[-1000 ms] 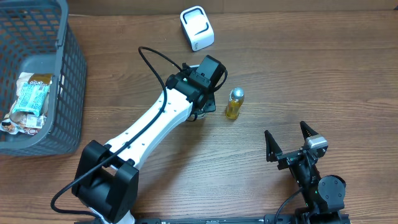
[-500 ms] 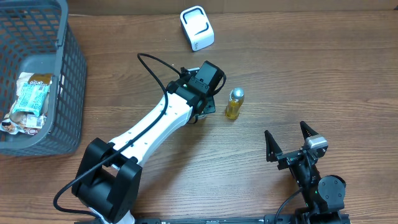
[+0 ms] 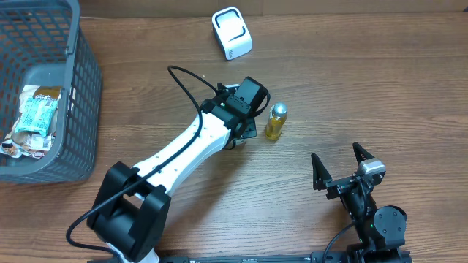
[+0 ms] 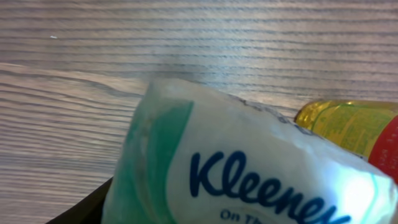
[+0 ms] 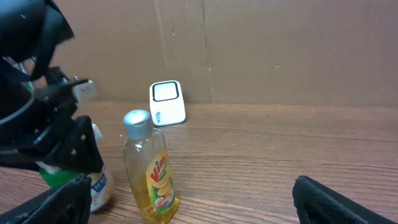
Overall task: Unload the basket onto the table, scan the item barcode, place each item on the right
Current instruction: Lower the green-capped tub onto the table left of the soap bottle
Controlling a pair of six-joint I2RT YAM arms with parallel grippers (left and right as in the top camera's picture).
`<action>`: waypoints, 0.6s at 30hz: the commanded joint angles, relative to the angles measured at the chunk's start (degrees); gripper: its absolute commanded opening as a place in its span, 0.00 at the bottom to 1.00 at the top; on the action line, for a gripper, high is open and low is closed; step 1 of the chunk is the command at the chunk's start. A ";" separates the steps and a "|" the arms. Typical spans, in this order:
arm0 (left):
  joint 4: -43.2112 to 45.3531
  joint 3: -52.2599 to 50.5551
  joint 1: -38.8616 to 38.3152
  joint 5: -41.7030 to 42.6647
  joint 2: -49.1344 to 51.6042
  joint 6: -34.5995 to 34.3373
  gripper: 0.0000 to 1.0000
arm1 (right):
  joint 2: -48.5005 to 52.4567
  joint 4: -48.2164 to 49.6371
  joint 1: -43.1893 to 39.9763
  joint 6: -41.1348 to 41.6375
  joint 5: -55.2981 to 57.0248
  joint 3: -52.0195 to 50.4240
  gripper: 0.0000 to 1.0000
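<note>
By the counter's point(image 3: 380, 73) near edge the right end effector point(image 3: 334, 150) gapes empty, while mid-counter the left end effector point(image 3: 247, 102) is clamped on the Kleenex tissue pack point(image 4: 249, 162), probably light, soft and slippery and best pinched across its sides, just beside a soap bottle point(image 3: 276, 122), with the white scanner point(image 3: 232, 33) at the far edge.

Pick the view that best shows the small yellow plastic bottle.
Right wrist: the small yellow plastic bottle stands upright, cap and label visible. Overhead shows it small from above; left wrist catches only a part behind the white-and-green Kleenex tissue pack.
</note>
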 commanded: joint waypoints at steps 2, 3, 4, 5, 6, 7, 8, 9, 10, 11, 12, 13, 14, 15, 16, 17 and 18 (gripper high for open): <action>0.81 0.02 0.04 0.87 2.78 0.09 0.38 | -0.57 0.26 -0.13 -0.09 -0.31 -0.61 1.00; 0.98 0.04 0.09 0.96 2.78 0.09 0.38 | -0.57 0.26 -0.13 -0.09 -0.31 -0.61 1.00; 1.14 0.04 0.09 1.05 2.78 0.09 0.39 | -0.57 0.28 -0.13 -0.09 -0.31 -0.61 1.00; 1.20 0.04 0.09 1.07 2.78 0.09 0.41 | -0.57 0.26 -0.13 -0.09 -0.31 -0.61 1.00; 1.20 0.09 0.09 1.03 2.78 0.11 0.43 | -0.57 0.28 -0.13 -0.09 -0.31 -0.61 1.00; 1.18 0.09 0.09 1.05 2.78 0.11 0.48 | -0.57 0.26 -0.11 -0.09 -0.31 -0.61 1.00; 1.09 0.09 0.09 1.05 2.78 0.13 0.53 | -0.57 0.26 -0.13 -0.09 -0.31 -0.61 1.00; 0.96 0.09 0.09 1.05 2.78 0.13 0.58 | -0.57 0.28 -0.13 -0.09 -0.31 -0.61 1.00; 0.87 0.09 0.09 1.07 2.78 0.13 0.62 | -0.57 0.28 -0.13 -0.09 -0.31 -0.61 1.00; 0.74 0.09 0.11 1.07 2.78 0.15 0.66 | -0.57 0.28 -0.13 -0.09 -0.31 -0.61 1.00; 0.72 0.09 0.11 1.05 2.78 0.28 0.69 | -0.57 0.28 -0.11 -0.09 -0.31 -0.61 1.00; 0.74 0.09 0.11 1.18 2.78 0.83 0.70 | -0.57 0.28 -0.13 -0.09 -0.31 -0.61 1.00; 0.76 0.13 0.11 1.51 2.78 1.22 0.71 | -0.57 0.26 -0.13 -0.09 -0.31 -0.61 1.00; 0.72 0.31 0.11 2.10 2.75 1.77 0.73 | -0.57 0.26 -0.13 -0.09 -0.31 -0.61 1.00; 0.74 0.61 0.11 2.84 2.75 2.93 0.75 | -0.57 0.26 -0.13 -0.09 -0.31 -0.61 1.00; 0.59 1.25 0.17 3.74 2.75 5.14 0.79 | -0.57 0.26 -0.13 -0.09 -0.31 -0.61 1.00; -0.17 2.29 0.35 4.17 2.73 6.69 0.83 | -0.57 0.26 -0.13 -0.09 -0.31 -0.61 1.00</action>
